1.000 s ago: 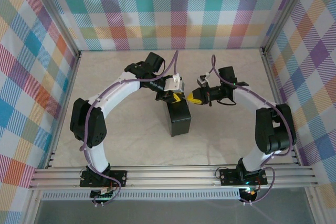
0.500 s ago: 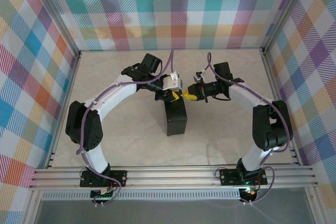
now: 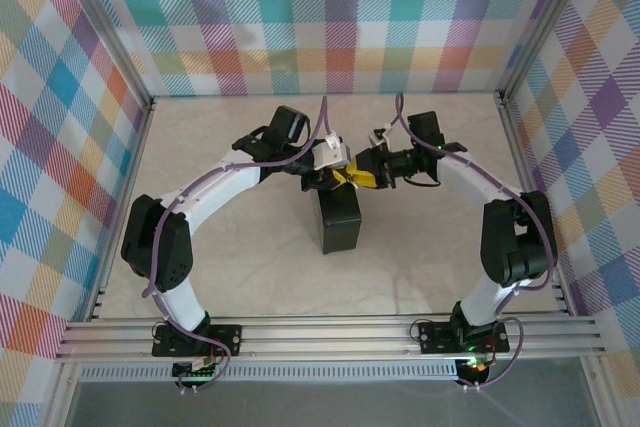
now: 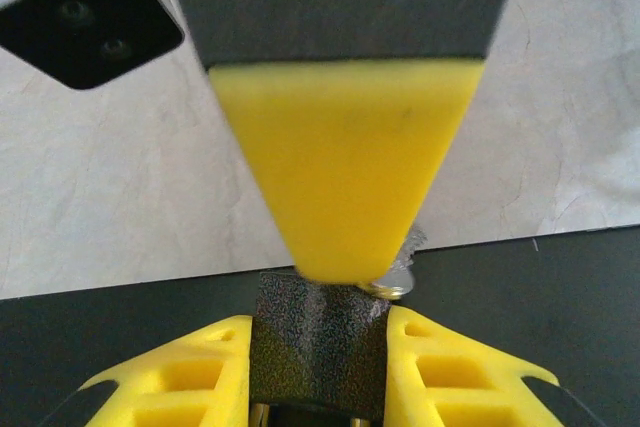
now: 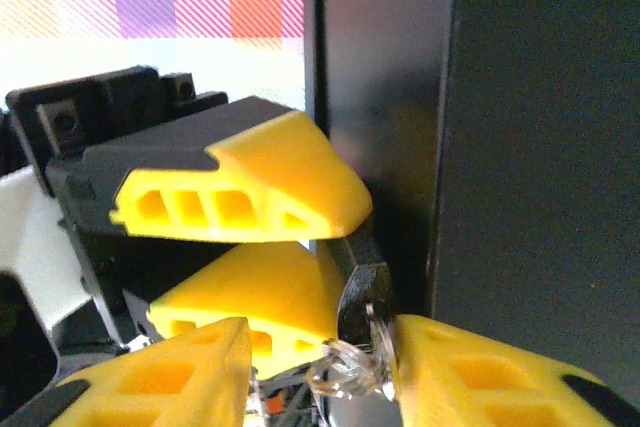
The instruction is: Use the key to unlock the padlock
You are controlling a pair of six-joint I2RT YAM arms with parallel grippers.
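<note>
Aluminium rails (image 3: 330, 335) along the near edge of the pale marbled table (image 3: 220, 247) carry the bases of two arms (image 3: 215, 182), which curve inward to meet over the far end of a black box (image 3: 340, 229) lying near the table's centre. At that far end the left gripper (image 3: 336, 182) is clamped on the padlock (image 4: 320, 342). Its speckled dark grey body is pinched between the yellow fingers (image 4: 190, 377) and touches both, with the box's black surface right behind it. The key (image 5: 374, 332), a thin silvery sliver, sits against the end of the padlock body with a glinting ring (image 5: 345, 375) hanging from it. The right gripper (image 5: 320, 362) faces the left one head-on, its jaws parted around key and ring rather than pinching them. Seen from the left wrist, one of its yellow pads (image 4: 340, 167) hangs just over the padlock, a silvery edge of the key showing at its tip. Beyond, plaid panels (image 3: 340, 17) in many colours close off the back of the cell.
</note>
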